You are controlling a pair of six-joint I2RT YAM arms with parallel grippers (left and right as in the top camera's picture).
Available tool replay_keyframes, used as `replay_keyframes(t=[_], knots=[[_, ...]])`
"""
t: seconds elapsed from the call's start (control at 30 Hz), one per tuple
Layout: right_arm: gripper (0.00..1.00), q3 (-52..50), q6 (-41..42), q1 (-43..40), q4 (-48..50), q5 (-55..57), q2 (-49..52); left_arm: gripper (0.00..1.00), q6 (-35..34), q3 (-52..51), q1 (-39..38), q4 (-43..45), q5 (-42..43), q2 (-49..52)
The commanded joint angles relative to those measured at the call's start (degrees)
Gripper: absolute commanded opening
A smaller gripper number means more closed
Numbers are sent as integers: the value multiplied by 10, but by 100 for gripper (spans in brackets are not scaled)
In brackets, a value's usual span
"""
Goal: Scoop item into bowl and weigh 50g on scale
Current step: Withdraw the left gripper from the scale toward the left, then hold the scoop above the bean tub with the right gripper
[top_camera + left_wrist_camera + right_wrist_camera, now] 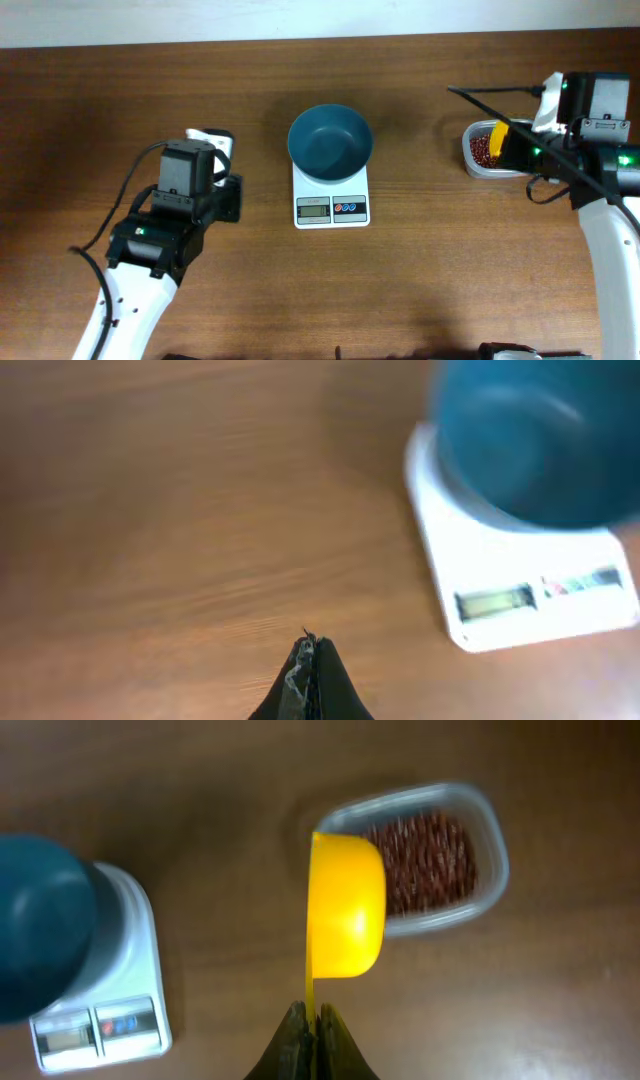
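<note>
Fingers of the right hand press together on the thin handle of a yellow scoop, which reaches forward from them. The scoop's cup hangs over the near rim of a clear plastic tub, and no beans show on its yellow surface. Inside the tub lie the dark red-brown beans in a loose layer. Well apart, toward the middle of the wooden bench, the teal bowl sits on the white scale; its inside looks bare. Beyond that, the left hand has its fingers together on nothing, idle over bare wood beside the scale.

Judged from this, the work is at the first scooping step, with nothing yet weighed. The next move likely calls for dipping the cup into the beans and lifting it level. Then comes a steady carry across to the bowl and a gentle tip, so the display can be watched.
</note>
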Motion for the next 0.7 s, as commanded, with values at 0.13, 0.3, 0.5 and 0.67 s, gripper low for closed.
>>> replay_keyframes(t=[0.13, 0.3, 0.5, 0.67], knots=[[4, 10, -5, -1, 82, -7, -6, 1, 90, 0, 2, -5, 85, -7], [4, 10, -5, -1, 106, -7, 6, 0, 91, 0, 2, -35, 163, -7], [4, 10, -5, -1, 134, -14, 19, 0, 167, 3, -32, -30, 219, -7], [4, 10, -5, -1, 172, -14, 19, 0, 168, 54, -31, -60, 290, -7]])
